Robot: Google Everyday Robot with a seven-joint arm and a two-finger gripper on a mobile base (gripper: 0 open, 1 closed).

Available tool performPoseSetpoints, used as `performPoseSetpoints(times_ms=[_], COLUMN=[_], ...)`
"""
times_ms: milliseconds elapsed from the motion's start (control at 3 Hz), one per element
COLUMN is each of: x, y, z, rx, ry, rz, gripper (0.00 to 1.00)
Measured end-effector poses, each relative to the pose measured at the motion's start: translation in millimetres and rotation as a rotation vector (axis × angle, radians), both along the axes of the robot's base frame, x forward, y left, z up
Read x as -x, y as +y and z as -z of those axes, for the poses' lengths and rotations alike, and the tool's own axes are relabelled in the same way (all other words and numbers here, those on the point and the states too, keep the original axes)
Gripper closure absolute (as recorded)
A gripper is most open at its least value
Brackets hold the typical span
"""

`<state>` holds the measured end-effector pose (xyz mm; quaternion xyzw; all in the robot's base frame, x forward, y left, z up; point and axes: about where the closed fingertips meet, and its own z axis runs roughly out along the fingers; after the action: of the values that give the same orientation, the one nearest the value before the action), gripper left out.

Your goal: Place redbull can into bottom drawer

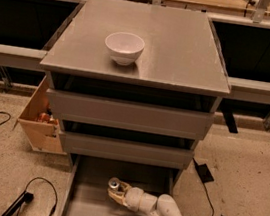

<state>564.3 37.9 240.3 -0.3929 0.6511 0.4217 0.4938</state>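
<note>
The redbull can (pixel 114 183) shows only its silver top, held low inside the open bottom drawer (pixel 84 208), near the drawer's middle. My gripper (pixel 117 190) is shut on the can, with the white arm reaching in from the lower right. The can's body is mostly hidden by the fingers. The drawer's flat grey floor lies just under the can; I cannot tell whether the can touches it.
A white bowl (pixel 124 47) sits on the grey cabinet top (pixel 184 51). The two upper drawers (pixel 129 114) stick out slightly above the bottom one. A tan wooden box (pixel 39 121) stands left of the cabinet. Black cables (pixel 36 191) lie on the floor.
</note>
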Motion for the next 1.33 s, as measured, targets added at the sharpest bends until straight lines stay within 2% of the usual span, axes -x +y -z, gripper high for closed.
performPoseSetpoints(times_ms=[333,1333], x=[9.7,8.7], y=[7.7,6.4], z=[31.2,35.4], rx=[-0.012,-0.013], ry=[0.011,0.012], rz=[-0.04,-0.042], gripper=[1.0,0.3])
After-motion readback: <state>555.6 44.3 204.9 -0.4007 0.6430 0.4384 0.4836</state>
